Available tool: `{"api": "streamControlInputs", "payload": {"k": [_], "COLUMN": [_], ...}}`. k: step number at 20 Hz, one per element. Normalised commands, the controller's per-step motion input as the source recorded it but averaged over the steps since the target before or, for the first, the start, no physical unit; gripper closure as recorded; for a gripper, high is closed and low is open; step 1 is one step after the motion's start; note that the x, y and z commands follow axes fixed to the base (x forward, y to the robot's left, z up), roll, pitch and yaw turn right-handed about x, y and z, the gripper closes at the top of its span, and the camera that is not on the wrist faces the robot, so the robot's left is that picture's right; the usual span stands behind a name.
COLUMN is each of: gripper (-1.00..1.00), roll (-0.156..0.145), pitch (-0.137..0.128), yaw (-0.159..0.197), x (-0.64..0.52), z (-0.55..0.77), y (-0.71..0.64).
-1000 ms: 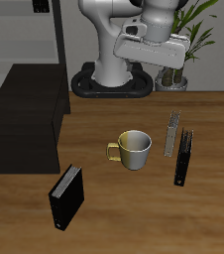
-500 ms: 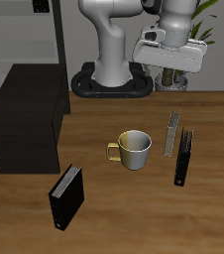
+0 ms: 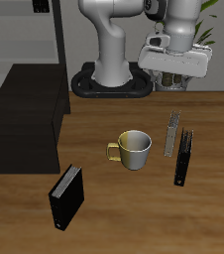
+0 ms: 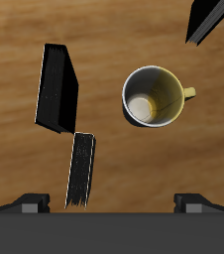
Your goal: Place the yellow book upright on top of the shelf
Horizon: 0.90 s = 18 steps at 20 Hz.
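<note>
The yellow book [image 3: 171, 134] stands upright on the table beside the mug [image 3: 134, 149], next to the thin black book [image 3: 184, 157]. In the wrist view I look down on the yellow book's top edge [image 4: 80, 169], with the thin black book [image 4: 56, 87] close by. The shelf [image 3: 25, 117], a large matte black cabinet with a bare flat top, stands on the far side of the mug from the books. My gripper [image 3: 173, 81] hangs high above the table, behind the yellow book. It is open and empty, its fingertips [image 4: 30, 203] wide apart.
A thicker black book [image 3: 67, 195] stands near the table's front edge, in front of the shelf. The mug also shows in the wrist view [image 4: 156, 96]. A grey open-frame rack [image 3: 30, 35] stands behind the shelf, and a potted plant [image 3: 188, 40] behind the gripper.
My gripper has moved sideways, away from the shelf, to above and behind the yellow book. Nothing on the table has moved.
</note>
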Motion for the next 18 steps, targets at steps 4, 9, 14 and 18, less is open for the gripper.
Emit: {"api": "streamControlInputs", "payload": {"k": [4, 9, 14, 18], "gripper": [-1.00, -1.00, -1.00, -1.00], "roll": [0.042, 0.038, 0.056, 0.011], "pitch": [0.014, 0.017, 0.012, -0.040], "yaw": [-0.023, -0.007, -0.012, 0.001], "x": [-0.01, -0.04, 0.02, -0.01], "z": [-0.22, -0.21, -0.22, -0.14], "y": [0.11, 0.11, 0.12, 0.03]}}
